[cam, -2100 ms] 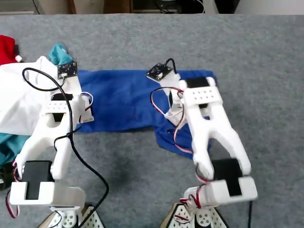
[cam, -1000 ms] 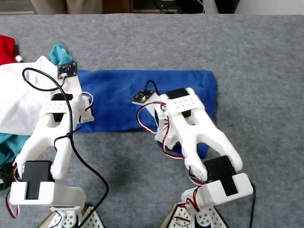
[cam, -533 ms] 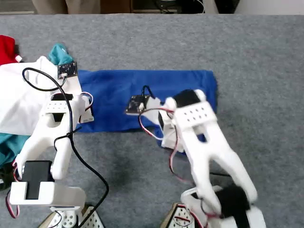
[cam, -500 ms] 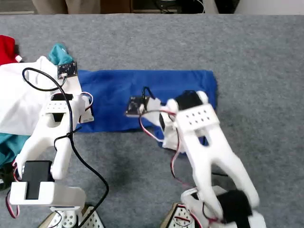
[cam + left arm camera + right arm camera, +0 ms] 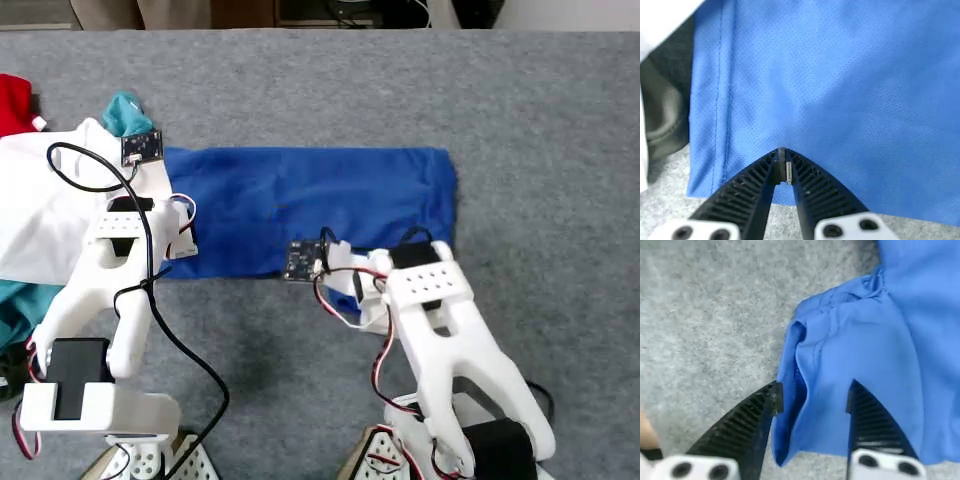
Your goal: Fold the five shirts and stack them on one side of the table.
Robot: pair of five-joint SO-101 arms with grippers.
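Five shirts show on a single grey bench (image 5: 540,100): one blue shirt (image 5: 300,200), one white shirt (image 5: 40,215), one teal shirt (image 5: 122,112), one red shirt (image 5: 14,100) and one dark olive shirt. Two hands are at the cloth, the left hand (image 5: 783,162) and the right hand (image 5: 813,390).

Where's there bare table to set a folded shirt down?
Bare table lies right of the blue shirt and in the strip beyond it. The left end is crowded: white shirt, teal shirt, red shirt, dark olive shirt.
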